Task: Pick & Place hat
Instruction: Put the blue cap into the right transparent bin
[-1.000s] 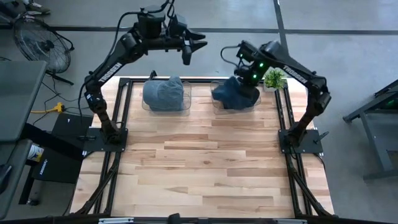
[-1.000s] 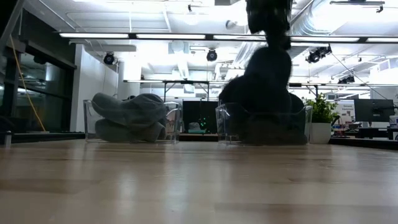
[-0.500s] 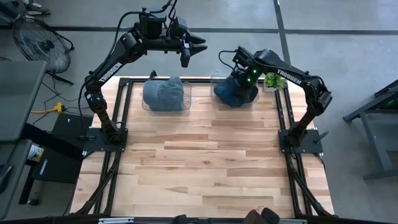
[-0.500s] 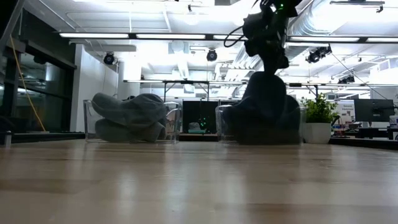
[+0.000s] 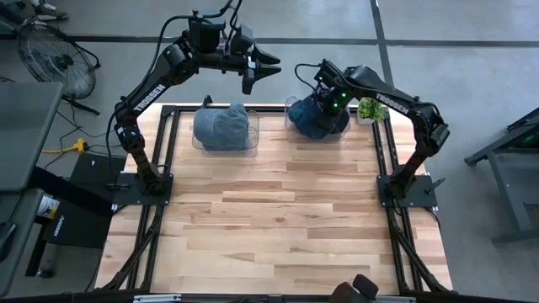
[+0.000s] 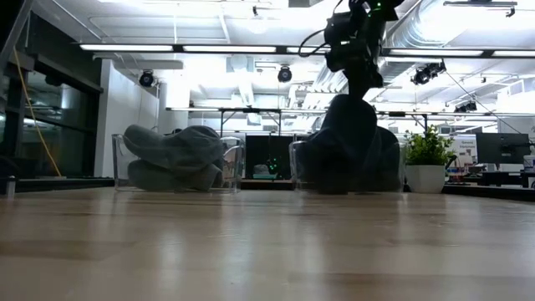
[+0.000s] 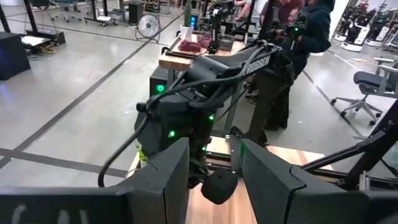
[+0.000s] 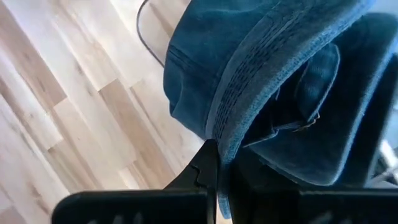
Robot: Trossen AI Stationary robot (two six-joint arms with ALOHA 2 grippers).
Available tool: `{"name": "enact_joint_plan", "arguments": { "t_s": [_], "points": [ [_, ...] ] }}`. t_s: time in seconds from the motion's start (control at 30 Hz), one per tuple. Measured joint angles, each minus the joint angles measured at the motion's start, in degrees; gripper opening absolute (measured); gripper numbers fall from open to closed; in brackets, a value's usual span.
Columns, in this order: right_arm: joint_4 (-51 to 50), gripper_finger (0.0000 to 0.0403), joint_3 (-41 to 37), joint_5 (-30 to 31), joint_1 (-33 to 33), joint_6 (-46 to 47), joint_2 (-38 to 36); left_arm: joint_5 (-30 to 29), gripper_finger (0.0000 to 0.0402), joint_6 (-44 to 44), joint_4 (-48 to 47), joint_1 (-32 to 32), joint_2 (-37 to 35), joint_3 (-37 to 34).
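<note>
A dark blue hat (image 5: pixel 316 118) hangs from my right gripper (image 5: pixel 326 82) over the right clear bin (image 6: pixel 303 167) at the table's far edge; the gripper is shut on it. In the low view the hat (image 6: pixel 351 142) reaches down inside the bin below the gripper (image 6: pixel 358 58). A grey-blue hat (image 5: pixel 223 126) lies in the left clear bin (image 6: pixel 121 163). My left gripper (image 5: pixel 263 67) is open, raised beyond the far edge, above and between the two bins. My right gripper pinches the stitched brim (image 8: pixel 219 146) of the blue hat at its edge between the two fingers (image 8: pixel 202 171). The fingers come from above, pointing down. The hat hangs below them, crown down, with its lower part (image 6: pixel 351 180) inside the right bin.
A small potted plant (image 5: pixel 370 107) stands just right of the right bin, by the table's far right corner. The near wooden tabletop (image 5: pixel 269 227) lies in front of both bins. People and benches show in the room beyond, in the left wrist view.
My right gripper has come down and moved toward the far edge, a little leftward. The blue hat has dropped with it, its lower part settling a little further into the right bin. The left arm has kept still.
</note>
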Motion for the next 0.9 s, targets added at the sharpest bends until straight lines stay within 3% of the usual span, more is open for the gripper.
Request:
{"name": "enact_joint_plan", "arguments": {
  "t_s": [0.27,0.73,0.9],
  "points": [
    [2.96,0.0005,1.74,1.07,-1.95,-1.00,-0.15,-0.02,0.0142,0.18,0.00,0.00,0.00,0.00],
    [0.78,0.0005,1.79,-7.18,-1.81,3.72,-0.48,0.03,0.0142,0.25,-2.12,0.00,0.00,0.00],
    [-0.40,0.0005,1.85,-6.88,-1.44,3.96,-1.98,0.03,0.0142,0.04,-2.12,0.00,0.02,0.00]
  ]
}}
